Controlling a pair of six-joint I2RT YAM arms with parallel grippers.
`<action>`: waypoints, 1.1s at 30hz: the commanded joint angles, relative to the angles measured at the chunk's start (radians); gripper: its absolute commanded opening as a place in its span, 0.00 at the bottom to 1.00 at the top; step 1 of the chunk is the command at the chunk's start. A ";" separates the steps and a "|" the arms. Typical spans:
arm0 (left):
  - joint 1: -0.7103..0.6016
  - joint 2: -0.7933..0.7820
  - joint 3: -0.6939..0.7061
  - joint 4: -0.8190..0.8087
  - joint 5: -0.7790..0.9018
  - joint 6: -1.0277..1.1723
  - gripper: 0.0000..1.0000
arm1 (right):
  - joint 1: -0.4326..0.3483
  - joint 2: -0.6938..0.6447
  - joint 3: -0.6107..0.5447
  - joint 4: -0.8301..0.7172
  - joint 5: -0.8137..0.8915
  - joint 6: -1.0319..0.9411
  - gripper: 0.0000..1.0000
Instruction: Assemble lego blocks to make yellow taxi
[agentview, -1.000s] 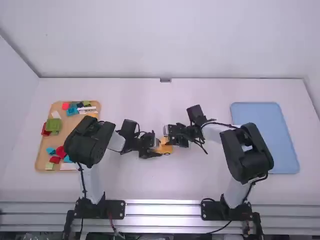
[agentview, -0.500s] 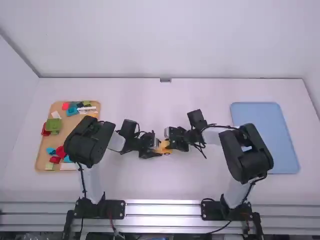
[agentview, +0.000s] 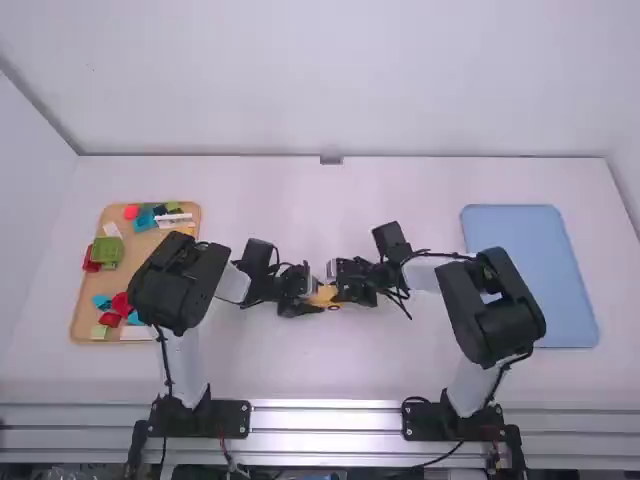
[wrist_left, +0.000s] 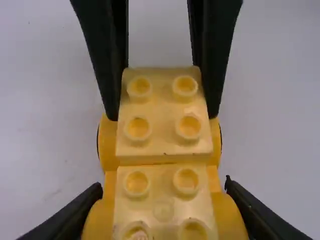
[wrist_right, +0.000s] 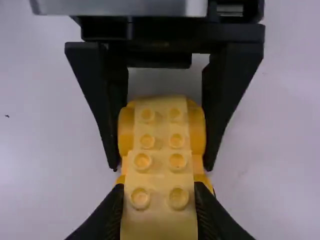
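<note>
High view: my L grpr (agentview: 314, 296), 9 o'clock, closed on yel. taxi body (wrist_right: 126, 131); R grpr (agentview: 341, 283), 3 o'clock, on yel. studded brick (wrist_left: 162, 111).

Two studded yellow blocks (wrist_left: 162, 200) (wrist_left: 162, 112) sit atop a yellow base (wrist_left: 108, 145).

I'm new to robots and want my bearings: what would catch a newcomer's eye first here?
Probably the left arm and right arm, their tips meeting mid-table at a small yellow block build. Next, the bright blocks on the tan tray at left, then the large blue tray at right.
</note>
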 joint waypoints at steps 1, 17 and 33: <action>-0.005 0.014 0.001 -0.008 -0.049 0.013 0.49 | 0.002 0.010 -0.016 0.000 0.002 0.007 0.11; -0.005 0.014 0.001 -0.035 -0.047 0.014 0.48 | 0.013 0.010 -0.015 0.023 0.007 0.011 0.37; -0.005 0.014 0.001 -0.035 -0.049 0.017 0.48 | -0.066 -0.041 0.047 -0.107 -0.212 -0.149 0.34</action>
